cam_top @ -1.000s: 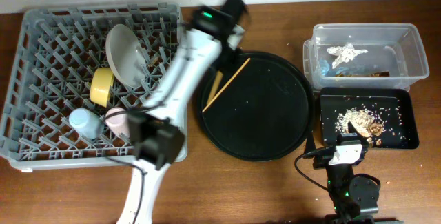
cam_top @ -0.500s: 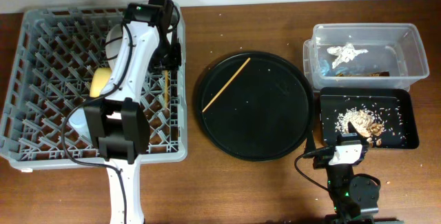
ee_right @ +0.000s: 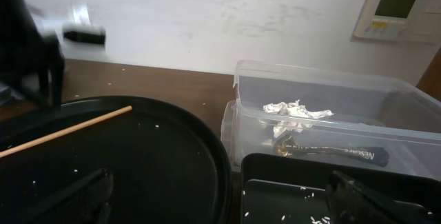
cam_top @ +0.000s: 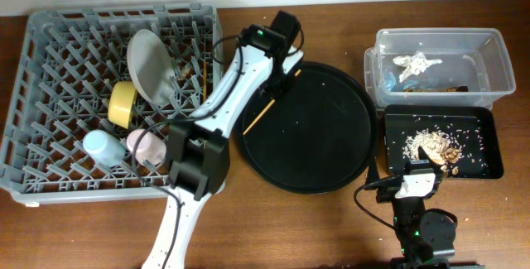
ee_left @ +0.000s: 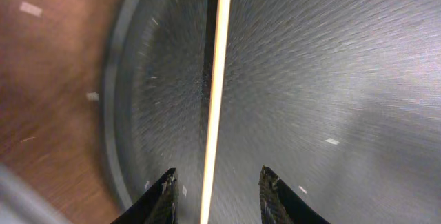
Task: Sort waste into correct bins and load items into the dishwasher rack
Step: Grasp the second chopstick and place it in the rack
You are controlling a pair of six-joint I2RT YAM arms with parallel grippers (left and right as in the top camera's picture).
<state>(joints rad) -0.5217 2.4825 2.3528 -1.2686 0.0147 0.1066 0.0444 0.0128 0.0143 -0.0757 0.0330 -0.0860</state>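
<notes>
The dishwasher rack (cam_top: pixel 50 45), at 9 o'clock on the table, held the plate (cam_top: pixel 149 62), yellow bowl (cam_top: pixel 122 103), blue cup (cam_top: pixel 101 146) and pink cup (cam_top: pixel 142 143) propped among its pegs, beside the central round black tray (cam_top: pixel 331 161). At 3 o'clock, the clear tub (cam_top: pixel 489 62) contained the tissue (cam_top: pixel 418 64) and wrapper (cam_top: pixel 435 88), and the black tray (cam_top: pixel 489 170) the food scraps (cam_top: pixel 435 146), apparently separated by kind. One chopstick (cam_top: pixel 255 118) lay toward the round tray's 10 o'clock rim; the left gripper (ee_left: pixel 217 171) hung over it, parted and empty, one finger on each side, seemingly aligned for a pinch, while the right gripper (ee_right: pixel 220 177) rested at 5 o'clock, spread wide and holding nothing.
</notes>
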